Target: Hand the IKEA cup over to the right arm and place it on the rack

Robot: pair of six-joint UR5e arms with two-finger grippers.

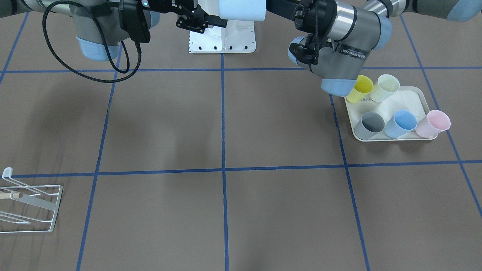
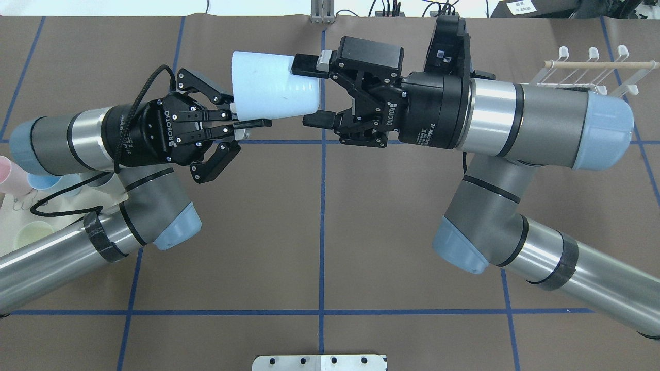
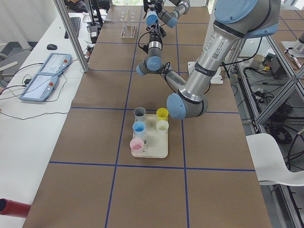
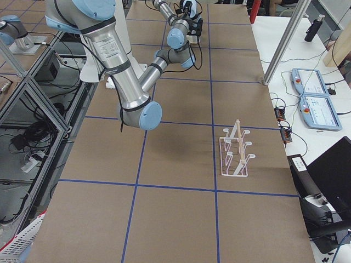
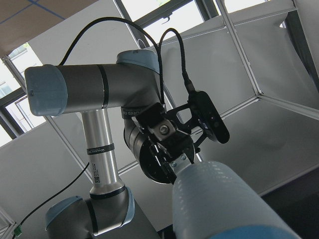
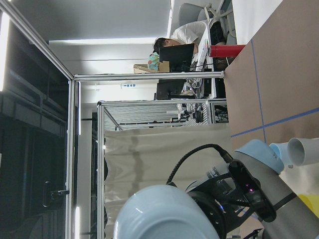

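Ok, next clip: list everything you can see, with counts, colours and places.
cup: 1, light blue, in midair between the grippers
spare cups: 5, yellow, pale green, grey, blue, pink, on the tray
tray: 1, cream, table's end on the robot's left
rack: 1, white wire with a wooden dowel, table's end on the robot's right
table: 1, brown with blue grid lines
pendants: 2, grey, side bench
left gripper: 1, black, jaws shut on the cup's rim wall
right gripper: 1, black, jaws astride the cup's base, contact unclear
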